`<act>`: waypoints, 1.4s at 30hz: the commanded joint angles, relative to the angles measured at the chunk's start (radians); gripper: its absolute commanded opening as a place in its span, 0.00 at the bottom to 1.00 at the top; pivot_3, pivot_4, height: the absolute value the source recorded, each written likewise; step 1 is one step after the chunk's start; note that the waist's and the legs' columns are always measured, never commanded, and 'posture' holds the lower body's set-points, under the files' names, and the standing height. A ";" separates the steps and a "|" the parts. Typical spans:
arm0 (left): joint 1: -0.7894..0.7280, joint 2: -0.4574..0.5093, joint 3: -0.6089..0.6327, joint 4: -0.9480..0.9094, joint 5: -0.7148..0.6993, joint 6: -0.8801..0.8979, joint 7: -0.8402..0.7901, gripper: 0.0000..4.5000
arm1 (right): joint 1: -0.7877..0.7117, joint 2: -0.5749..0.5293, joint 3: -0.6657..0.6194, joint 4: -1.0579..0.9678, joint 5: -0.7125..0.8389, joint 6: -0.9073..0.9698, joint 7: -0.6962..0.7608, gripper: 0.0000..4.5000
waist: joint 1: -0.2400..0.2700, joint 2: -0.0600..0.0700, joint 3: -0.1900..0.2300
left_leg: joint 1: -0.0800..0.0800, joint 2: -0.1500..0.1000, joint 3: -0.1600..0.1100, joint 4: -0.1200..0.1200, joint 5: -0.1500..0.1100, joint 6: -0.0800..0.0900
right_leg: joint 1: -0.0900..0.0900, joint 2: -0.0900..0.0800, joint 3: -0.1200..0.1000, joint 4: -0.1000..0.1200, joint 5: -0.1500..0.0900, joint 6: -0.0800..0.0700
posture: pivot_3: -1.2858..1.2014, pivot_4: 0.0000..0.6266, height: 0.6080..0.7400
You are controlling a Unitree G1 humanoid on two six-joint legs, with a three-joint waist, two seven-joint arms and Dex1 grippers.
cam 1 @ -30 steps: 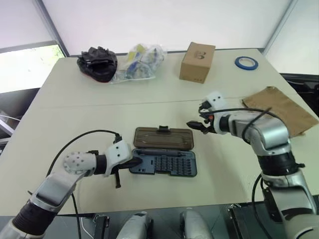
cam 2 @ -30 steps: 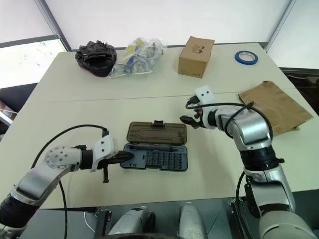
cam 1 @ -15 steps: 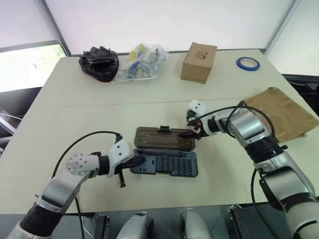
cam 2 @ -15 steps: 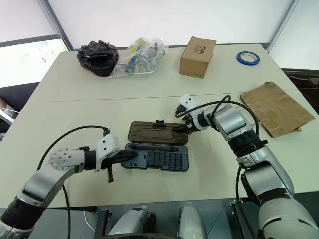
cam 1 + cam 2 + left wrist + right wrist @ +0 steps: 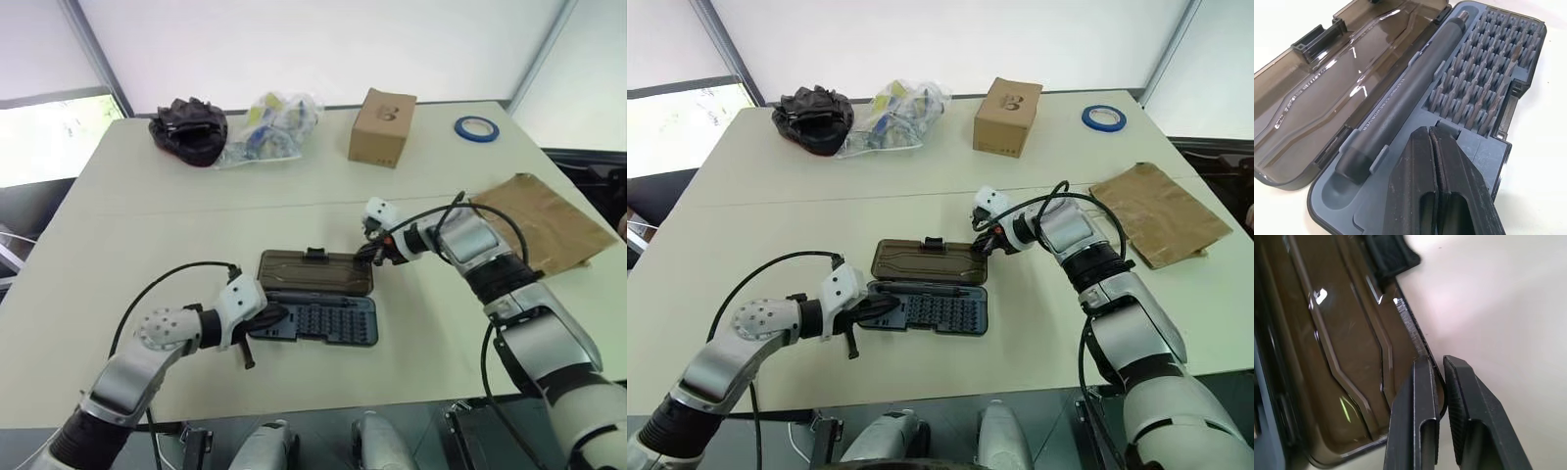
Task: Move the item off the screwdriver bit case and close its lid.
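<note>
The screwdriver bit case (image 5: pixel 318 321) lies open on the table near me, a dark driver handle (image 5: pixel 1400 98) and rows of bits (image 5: pixel 1484 83) in its base. Its smoky brown lid (image 5: pixel 313 272) lies flat on the far side. My left gripper (image 5: pixel 271 315) is shut, its tip resting on the left end of the base. My right gripper (image 5: pixel 1436 361) is at the lid's far right corner, one finger inside the rim and one outside, shut on that edge. The item, a flat brown paper bag (image 5: pixel 539 220), lies on the table to the right, clear of the case.
Along the far edge stand a cardboard box (image 5: pixel 382 125), a blue tape roll (image 5: pixel 473 127), a clear plastic bag of bits (image 5: pixel 269 127) and a black bundle (image 5: pixel 188 129). Bare table surrounds the case.
My right gripper has come down and left from above the table to the lid's far right corner, rolled over, and closed on the rim. The left gripper has stayed put.
</note>
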 commanded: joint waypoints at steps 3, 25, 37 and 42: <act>0.026 -0.003 0.005 0.017 0.009 0.035 0.020 0.00 | 0.082 -0.040 0.034 -0.103 -0.136 -0.215 -0.064 0.00 | 0.001 0.000 0.000 | 0.011 0.002 0.001 -0.007 0.000 0.000 | 0.009 0.001 0.000 -0.006 0.000 0.000 | 0.52 0.24 1.00; -0.037 -0.076 0.179 -0.041 -0.358 0.333 -0.011 0.00 | 0.398 -0.174 -0.204 -0.810 -0.287 -0.401 -0.334 0.00 | 0.011 0.000 0.013 | 0.002 0.002 0.001 -0.006 0.001 -0.001 | 0.002 0.002 0.000 -0.006 0.000 0.000 | 0.52 0.24 1.00; -0.292 -0.136 0.530 0.162 -0.661 0.419 0.199 0.00 | 0.419 -0.161 -0.189 -0.769 -0.308 -0.414 -0.341 0.00 | 0.012 -0.002 0.017 | 0.002 0.003 0.001 -0.006 0.001 -0.001 | 0.001 0.002 0.000 -0.006 0.000 0.000 | 0.52 0.24 1.00; -0.361 -0.132 0.409 0.339 -0.374 0.206 0.261 0.00 | 0.421 -0.151 -0.189 -0.767 -0.312 -0.403 -0.341 0.00 | 0.006 -0.002 0.017 | 0.002 0.003 0.002 -0.007 0.001 -0.002 | 0.000 0.002 -0.001 -0.007 0.000 0.000 | 0.52 0.24 1.00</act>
